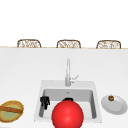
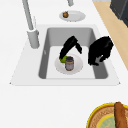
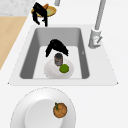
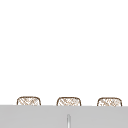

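I see a small dark jar (image 2: 69, 63) standing upright on a white plate (image 2: 77, 68) on the sink floor. A green lime (image 3: 64, 68) lies on the same plate just beside the jar, toward the sink's right side.

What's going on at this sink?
Two floating black hands are at the sink. The right hand reaches down over a white plate in the basin, right at a green lime beside a small jar. The left hand hangs idle near the sink's front edge, holding nothing.
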`<state>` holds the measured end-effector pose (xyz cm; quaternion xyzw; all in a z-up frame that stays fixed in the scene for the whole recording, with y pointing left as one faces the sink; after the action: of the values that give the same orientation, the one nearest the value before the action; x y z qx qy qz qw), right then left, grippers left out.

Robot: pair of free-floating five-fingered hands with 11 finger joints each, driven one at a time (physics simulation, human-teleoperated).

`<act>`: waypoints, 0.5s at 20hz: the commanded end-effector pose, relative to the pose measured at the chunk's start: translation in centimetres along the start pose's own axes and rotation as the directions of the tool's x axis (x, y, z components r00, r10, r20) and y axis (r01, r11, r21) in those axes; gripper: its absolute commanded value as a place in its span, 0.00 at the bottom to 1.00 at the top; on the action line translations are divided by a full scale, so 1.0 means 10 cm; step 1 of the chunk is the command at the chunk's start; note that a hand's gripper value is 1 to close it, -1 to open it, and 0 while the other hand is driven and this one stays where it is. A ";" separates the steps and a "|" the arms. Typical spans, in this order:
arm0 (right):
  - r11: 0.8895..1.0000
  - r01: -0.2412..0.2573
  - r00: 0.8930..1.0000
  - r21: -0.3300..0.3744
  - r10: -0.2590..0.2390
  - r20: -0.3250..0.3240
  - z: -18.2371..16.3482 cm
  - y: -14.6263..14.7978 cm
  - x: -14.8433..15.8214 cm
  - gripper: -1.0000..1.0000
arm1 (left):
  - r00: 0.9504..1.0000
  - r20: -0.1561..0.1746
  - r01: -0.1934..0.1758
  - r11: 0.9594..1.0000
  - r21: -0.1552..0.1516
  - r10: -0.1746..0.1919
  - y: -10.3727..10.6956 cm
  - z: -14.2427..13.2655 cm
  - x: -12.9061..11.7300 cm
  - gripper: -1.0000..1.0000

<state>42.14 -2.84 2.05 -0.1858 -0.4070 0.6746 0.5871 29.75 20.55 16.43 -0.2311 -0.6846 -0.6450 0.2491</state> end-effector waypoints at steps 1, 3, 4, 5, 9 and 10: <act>0.992 -0.062 0.997 0.106 0.067 -0.039 -0.12 0.03 0.03 0.00 | 1.000 0.000 0.000 1.000 0.000 0.000 0.00 0.00 0.00 0.50; 0.989 -0.065 0.996 0.131 0.072 -0.044 -0.20 0.02 0.00 0.00 | 1.000 0.000 0.000 1.000 0.000 0.000 0.00 0.00 0.00 0.50; 0.987 -0.062 0.996 0.151 0.070 -0.048 -0.22 0.02 -0.01 0.00 | 1.000 0.000 0.000 1.000 0.000 0.000 0.00 0.00 0.00 0.50; 0.983 -0.057 0.996 0.173 0.067 -0.050 -0.23 0.03 -0.01 0.00 | 1.000 0.000 0.000 1.000 0.000 0.000 0.00 0.00 0.00 0.50; 0.986 -0.027 0.998 0.164 0.035 -0.045 -0.33 0.07 0.01 0.00 | 1.000 0.000 0.000 1.000 0.000 0.000 0.00 0.00 0.00 0.50; 0.989 -0.025 0.999 0.145 0.031 -0.039 -0.34 0.10 -0.02 0.00 | 1.000 0.000 0.000 1.000 0.000 0.000 0.00 0.00 0.00 0.50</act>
<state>43.66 -1.88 -0.05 -0.1568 -0.3492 0.6960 0.6076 29.75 20.55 16.43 -0.2311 -0.6846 -0.6450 0.2491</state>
